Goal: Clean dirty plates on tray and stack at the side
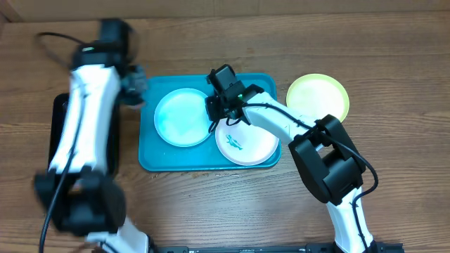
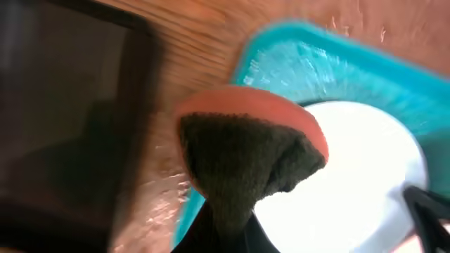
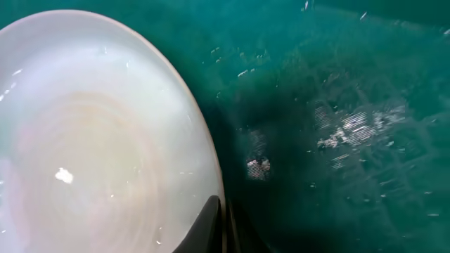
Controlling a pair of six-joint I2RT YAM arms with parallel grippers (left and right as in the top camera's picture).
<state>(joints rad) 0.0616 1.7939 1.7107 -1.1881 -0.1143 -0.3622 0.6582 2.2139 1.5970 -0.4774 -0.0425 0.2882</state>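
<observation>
white plate (image 1: 254, 149), nearest the robot at the teal tray's (image 1: 151, 160) 5 o'clock corner, carries a green-blue smear (image 1: 235, 144) and awaits cleaning. beside it, toward 9 o'clock on the same tray, lies the light blue plate (image 1: 177, 119). the right claw (image 1: 212, 116) sits at that plate's 3 o'clock rim. in the right wrist view its two fingers stand almost together at the rim, so it appears clenched on the plate's edge, though the contact itself is at the frame's bottom border and hard to confirm.

off the tray at its 2 o'clock, the yellow-green plate (image 1: 318, 98) rests alone on the wooden tabletop (image 1: 211, 207). farther back, at the tray's 10 o'clock corner, the left claw (image 1: 135, 88) is clamped on an orange-backed sponge (image 2: 246, 154) with a dark scouring face, hanging over the tray's rim. a narrow black tray (image 1: 58, 116) lies at 9 o'clock.

the plates look like thin, light, stiff plastic with a glossy, likely slippery face. each lies flat, so the raised rim is probably the only place to grip, pinched from the side. a lone rim pinch may let a plate swing or slip, and scrubbing could push an unheld plate across the tray's slick floor.
</observation>
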